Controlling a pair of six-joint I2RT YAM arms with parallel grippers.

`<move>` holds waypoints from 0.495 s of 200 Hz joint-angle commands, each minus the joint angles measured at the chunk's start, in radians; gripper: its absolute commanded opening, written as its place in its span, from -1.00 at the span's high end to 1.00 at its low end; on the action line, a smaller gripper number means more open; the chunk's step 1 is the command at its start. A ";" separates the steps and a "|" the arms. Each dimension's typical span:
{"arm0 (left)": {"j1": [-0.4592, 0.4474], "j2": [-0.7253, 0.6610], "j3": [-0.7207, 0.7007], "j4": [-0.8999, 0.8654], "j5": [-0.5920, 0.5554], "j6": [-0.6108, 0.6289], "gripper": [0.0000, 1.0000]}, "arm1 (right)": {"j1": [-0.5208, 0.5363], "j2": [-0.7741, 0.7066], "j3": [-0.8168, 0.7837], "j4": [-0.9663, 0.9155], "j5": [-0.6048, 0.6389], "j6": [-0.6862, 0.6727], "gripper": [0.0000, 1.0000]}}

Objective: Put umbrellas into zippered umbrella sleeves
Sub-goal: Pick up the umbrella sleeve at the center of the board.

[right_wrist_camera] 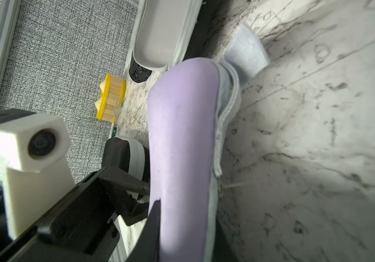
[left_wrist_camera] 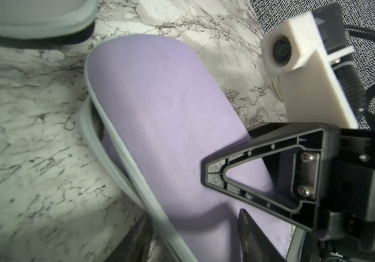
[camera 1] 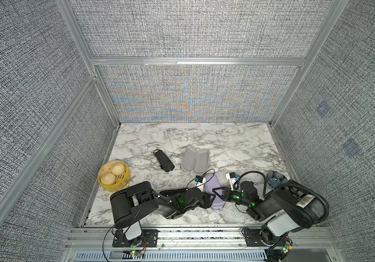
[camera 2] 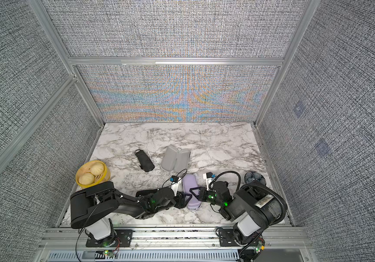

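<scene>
While the rigid, light-looking lavender clamshell sleeve (left_wrist_camera: 159,102) seemed best gripped across its width, left pincer (left_wrist_camera: 193,233) and right pincer (camera 1: 218,192) straddled it, hold unclear.

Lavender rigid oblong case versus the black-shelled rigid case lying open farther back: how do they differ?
The lavender case is folded nearly shut, its zip gaping; the black-shelled case lies spread open, grey lining up. The lavender one lies nearer the front; the black-shelled one farther back. Both are oblong with rounded ends.
</scene>
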 commanded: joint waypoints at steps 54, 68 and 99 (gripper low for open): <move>0.005 -0.193 -0.058 -0.051 -0.034 0.059 -0.63 | -0.050 0.071 0.036 0.189 -0.141 0.129 0.81; 0.004 -0.192 -0.064 -0.038 -0.018 0.053 -0.67 | -0.050 0.020 0.050 0.136 -0.141 0.127 0.81; 0.002 -0.187 -0.078 -0.008 -0.001 0.035 -0.76 | -0.053 -0.172 0.059 -0.053 -0.111 0.086 0.81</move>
